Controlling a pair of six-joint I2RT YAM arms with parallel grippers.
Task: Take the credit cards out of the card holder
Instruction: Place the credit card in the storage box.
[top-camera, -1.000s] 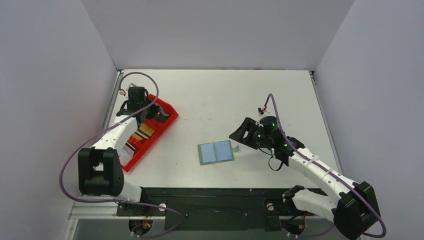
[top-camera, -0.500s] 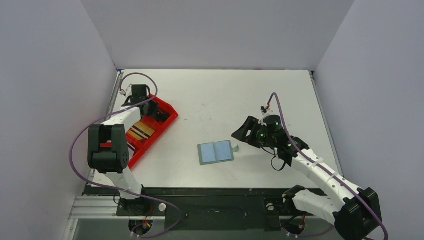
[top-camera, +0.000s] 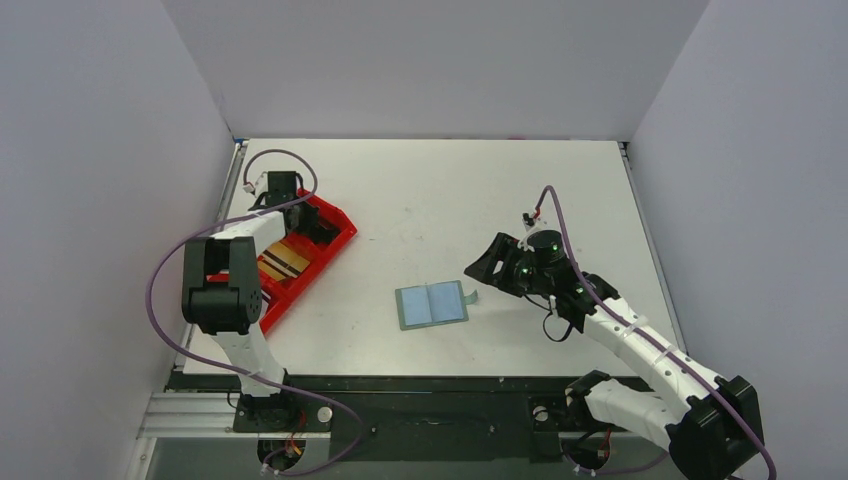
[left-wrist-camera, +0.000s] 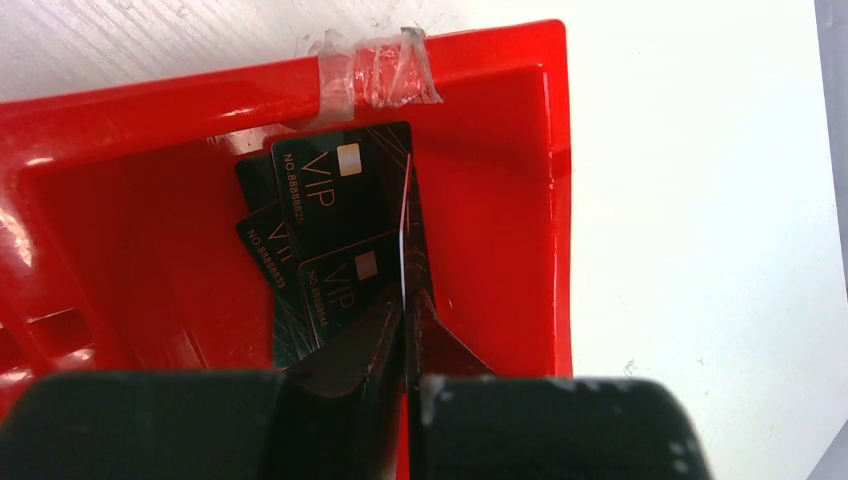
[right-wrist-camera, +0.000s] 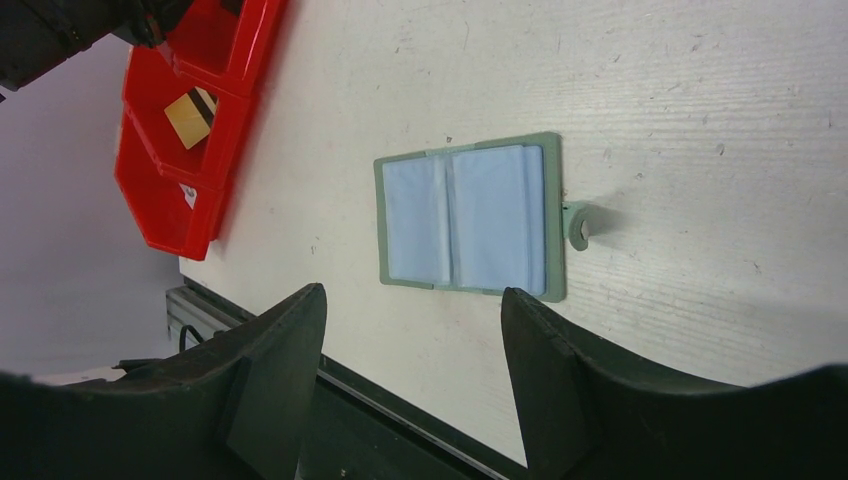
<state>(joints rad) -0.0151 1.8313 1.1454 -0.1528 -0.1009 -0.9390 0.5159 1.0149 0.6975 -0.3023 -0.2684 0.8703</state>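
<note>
The card holder (top-camera: 432, 305) lies open and flat mid-table, grey-green with pale blue sleeves (right-wrist-camera: 465, 215) and a small side tab (right-wrist-camera: 578, 225). My right gripper (top-camera: 485, 262) hovers just right of it, open and empty (right-wrist-camera: 412, 295). My left gripper (left-wrist-camera: 407, 300) is over the far end of the red tray (left-wrist-camera: 500, 200), shut on a thin credit card (left-wrist-camera: 406, 230) seen edge-on, its colour unclear. Under it, black VIP cards (left-wrist-camera: 330, 200) lie overlapped on the tray floor. A tan card (top-camera: 285, 260) lies in the middle compartment.
The long red tray (top-camera: 270, 318) runs diagonally along the table's left side, with clear tape (left-wrist-camera: 385, 75) on its far rim. The black base rail (top-camera: 420, 395) runs along the near edge. Grey walls enclose the table on three sides.
The left arm's elbow has swung up and toward the far side, and its wrist has shifted slightly back over the tray's end. The right arm has stayed almost still. The card holder has not moved.
</note>
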